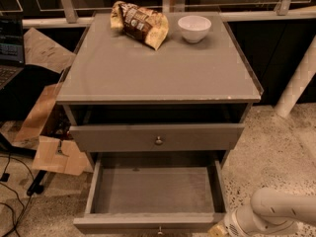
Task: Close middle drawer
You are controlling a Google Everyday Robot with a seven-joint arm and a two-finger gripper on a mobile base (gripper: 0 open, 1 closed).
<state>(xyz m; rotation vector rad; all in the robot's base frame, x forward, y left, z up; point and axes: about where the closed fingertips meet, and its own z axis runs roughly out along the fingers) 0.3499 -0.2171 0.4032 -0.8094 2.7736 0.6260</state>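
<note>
Gripper (217, 230) at the lower right edge of my view, on the end of the white arm (281, 212), low down just beside the front right corner of the middle drawer (123, 222). Only a tan tip of it shows at the bottom of the frame, and I cannot tell whether it is released or clenched, nor whether it touches the drawer front. Middle drawer stands pulled far out of the grey cabinet (158, 68), its small round knob (159, 229) at the very bottom of the frame and its grey floor showing from wall to wall. Above it, the top drawer (113, 138), with 1 metal knob (158, 140), juts a little from the cabinet face, a dark gap over it.

On the cabinet top, at the back, are 2 things. One is a crumpled brown and yellow snack bag (140, 22) with a pale label whose print I cannot read. Just to its right, apart from it, 1 white bowl (194, 27) stands upright, its inside plain white.

At the left edge a laptop (10, 48) shows lines of text on a dark screen, too small to read. Cardboard boxes (52, 152) sit on the speckled floor (276, 152) left of the cabinet, with black cables (10, 196) beside them.
</note>
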